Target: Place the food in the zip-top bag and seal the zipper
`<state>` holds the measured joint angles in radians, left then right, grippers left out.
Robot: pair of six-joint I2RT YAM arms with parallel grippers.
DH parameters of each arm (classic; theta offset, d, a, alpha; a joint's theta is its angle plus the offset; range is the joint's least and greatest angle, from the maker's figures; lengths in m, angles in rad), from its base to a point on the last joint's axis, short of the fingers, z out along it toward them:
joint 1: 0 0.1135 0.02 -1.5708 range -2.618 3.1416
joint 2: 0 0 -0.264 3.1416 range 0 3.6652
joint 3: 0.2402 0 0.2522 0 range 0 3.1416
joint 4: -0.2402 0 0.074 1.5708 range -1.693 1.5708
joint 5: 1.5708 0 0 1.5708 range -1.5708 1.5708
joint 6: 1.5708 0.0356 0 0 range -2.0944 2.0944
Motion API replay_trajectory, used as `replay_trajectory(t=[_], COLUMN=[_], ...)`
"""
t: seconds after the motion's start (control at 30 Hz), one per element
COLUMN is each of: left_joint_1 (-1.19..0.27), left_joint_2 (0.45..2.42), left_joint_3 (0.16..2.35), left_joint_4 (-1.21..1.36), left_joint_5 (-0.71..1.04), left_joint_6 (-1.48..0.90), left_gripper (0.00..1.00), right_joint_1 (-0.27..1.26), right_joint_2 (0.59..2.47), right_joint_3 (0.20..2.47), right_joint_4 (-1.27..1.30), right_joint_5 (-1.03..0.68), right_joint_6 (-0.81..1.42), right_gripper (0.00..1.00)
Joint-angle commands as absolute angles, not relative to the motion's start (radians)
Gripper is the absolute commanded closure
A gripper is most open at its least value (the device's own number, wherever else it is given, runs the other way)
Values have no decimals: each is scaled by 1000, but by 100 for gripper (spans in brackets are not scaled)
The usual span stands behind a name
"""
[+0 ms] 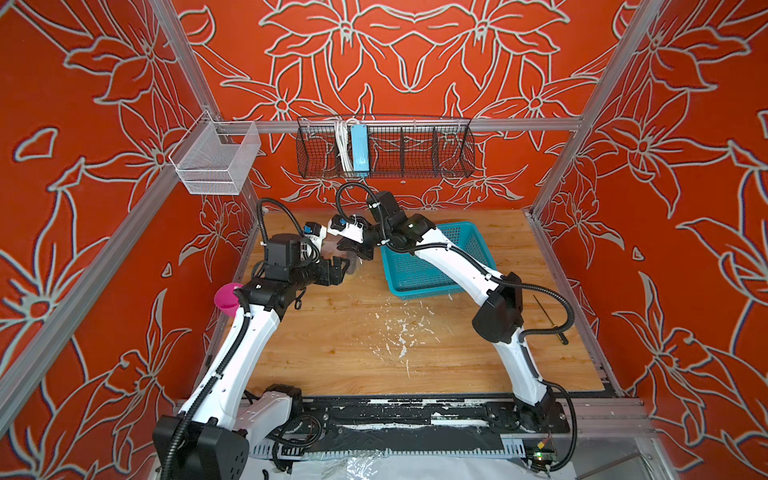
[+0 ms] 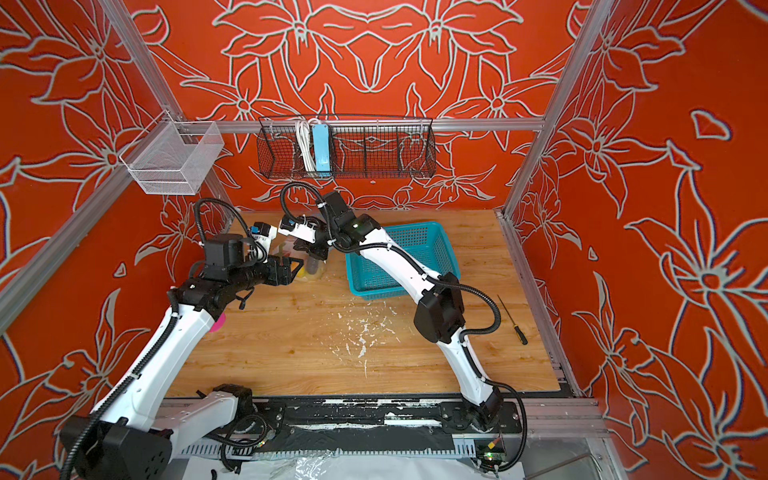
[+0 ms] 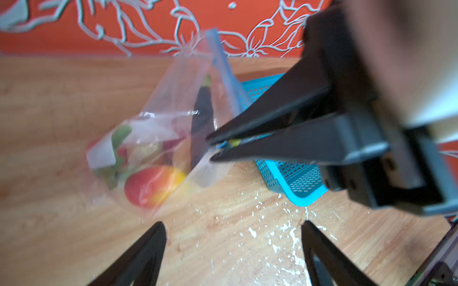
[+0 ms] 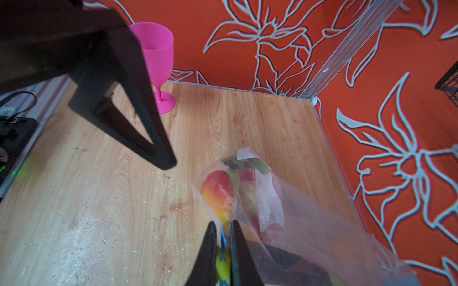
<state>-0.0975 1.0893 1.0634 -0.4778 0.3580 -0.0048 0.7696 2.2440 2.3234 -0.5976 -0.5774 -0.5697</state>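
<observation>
The zip-top bag (image 3: 173, 116) hangs tilted above the wooden table, clear and crinkled, with the food inside. In it I see a red-yellow mango (image 3: 153, 185), a green leafy piece (image 3: 120, 135) and a dark elongated piece (image 3: 203, 111). My right gripper (image 4: 223, 224) is shut on the zipper (image 4: 223, 239), the light-blue strip, at its yellow end (image 4: 223, 268). My left gripper (image 3: 233, 222) is open and empty, just in front of the bag and apart from it. In both top views the two grippers meet at the bag (image 1: 353, 266) (image 2: 313, 269) at the table's back left.
A teal mesh basket (image 1: 457, 227) (image 2: 399, 228) stands right of the bag, under my right arm. A pink goblet (image 4: 156, 54) stands by the left wall. A screwdriver (image 2: 513, 320) lies near the right edge. White flecks mark the table's middle.
</observation>
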Motion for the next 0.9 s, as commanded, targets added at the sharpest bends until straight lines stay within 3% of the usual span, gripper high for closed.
replay_trajectory(t=[0.0,0.33,0.5,0.7,0.87], left_joint_1=[-96,5,29,31,31], left_joint_2=[1110,1135,1203,1247,1261], left_joint_3=[1094,1074,1114,1136,1147], left_joint_4=[-527,-550,-549,-540,-503], left_joint_5=[443,517,628,617,637], left_joint_6=[178,307,307,319,311], left_gripper=[18,29,47,57,72], right_joint_1=[763,744,743,740,739], right_joint_2=[2263,2269,2267,2263,2269], right_joint_3=[2367,2395,2391,2385,2388], right_joint_4=[-606,-620,-620,-616,-617], right_joint_5=[-642,-701,-719,-724,-726], right_joint_6=[-521,-476,-457,-453,-451], right_gripper=[100,100,100,100,100])
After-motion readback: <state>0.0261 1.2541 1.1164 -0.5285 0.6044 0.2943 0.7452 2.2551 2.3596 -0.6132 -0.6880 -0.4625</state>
